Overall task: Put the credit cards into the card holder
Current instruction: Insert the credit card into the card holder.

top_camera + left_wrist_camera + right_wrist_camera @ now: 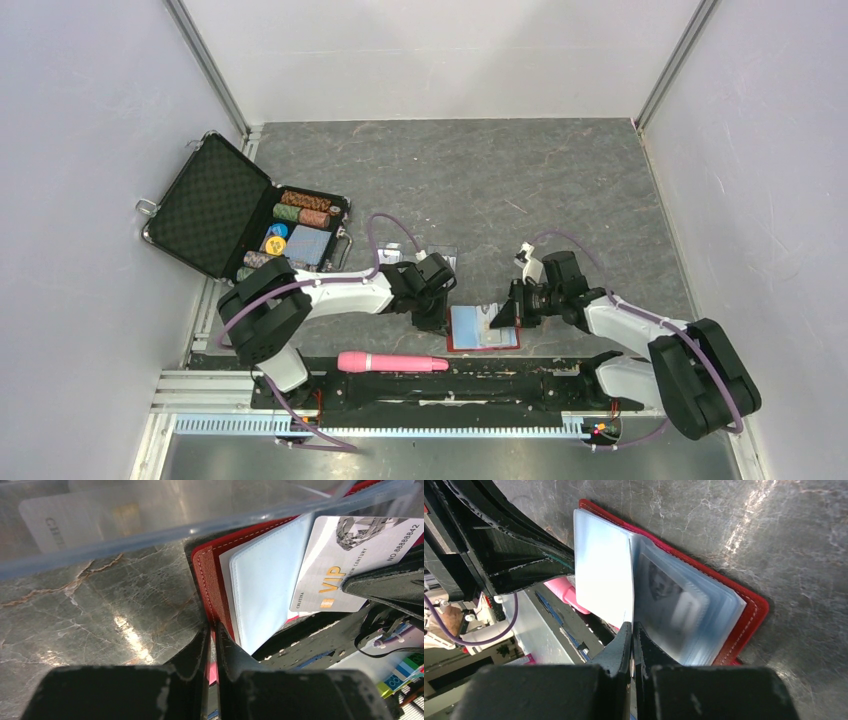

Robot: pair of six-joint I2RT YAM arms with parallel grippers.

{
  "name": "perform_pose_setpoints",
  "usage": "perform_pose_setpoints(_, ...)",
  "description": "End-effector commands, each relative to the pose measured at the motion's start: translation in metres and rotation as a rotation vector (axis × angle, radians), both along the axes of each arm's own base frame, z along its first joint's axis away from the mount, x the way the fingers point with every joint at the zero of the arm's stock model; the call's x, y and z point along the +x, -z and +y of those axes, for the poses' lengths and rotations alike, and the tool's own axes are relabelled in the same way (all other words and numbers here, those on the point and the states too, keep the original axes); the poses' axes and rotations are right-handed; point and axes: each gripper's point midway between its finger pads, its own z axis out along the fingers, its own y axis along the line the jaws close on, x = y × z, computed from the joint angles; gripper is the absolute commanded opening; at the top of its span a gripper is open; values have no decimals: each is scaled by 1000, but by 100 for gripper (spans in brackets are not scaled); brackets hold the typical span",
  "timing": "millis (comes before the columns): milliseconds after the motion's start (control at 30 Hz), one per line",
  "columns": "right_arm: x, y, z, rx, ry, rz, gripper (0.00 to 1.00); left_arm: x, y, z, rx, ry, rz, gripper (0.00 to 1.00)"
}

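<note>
The red card holder lies open near the table's front edge, its pale blue pockets up. My left gripper is at its left side, and in the left wrist view the gripper is shut on the red cover's edge. My right gripper comes from the right and is shut on a thin credit card, a white VIP card held over the pockets. Another card shows blurred inside a pocket. One more card lies behind the clear case wall.
A clear plastic case sits just behind the card holder. An open black briefcase with poker chips stands at the left. A pink cylinder lies on the black rail in front. White walls close in on three sides.
</note>
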Motion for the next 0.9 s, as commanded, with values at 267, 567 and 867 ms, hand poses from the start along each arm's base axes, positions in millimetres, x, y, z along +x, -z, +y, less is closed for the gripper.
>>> perform_pose_setpoints(267, -1, 1, 10, 59, -39, 20, 0, -5, 23, 12, 102, 61, -12, 10)
perform_pose_setpoints(567, -7, 6, 9, 90, 11, 39, 0, -7, 24, 12, 107, 57, -10, 9)
perform_pose_setpoints(867, -11, 9, 8, 116, 63, 38, 0, -9, 28, 12, 117, 57, -2, 7)
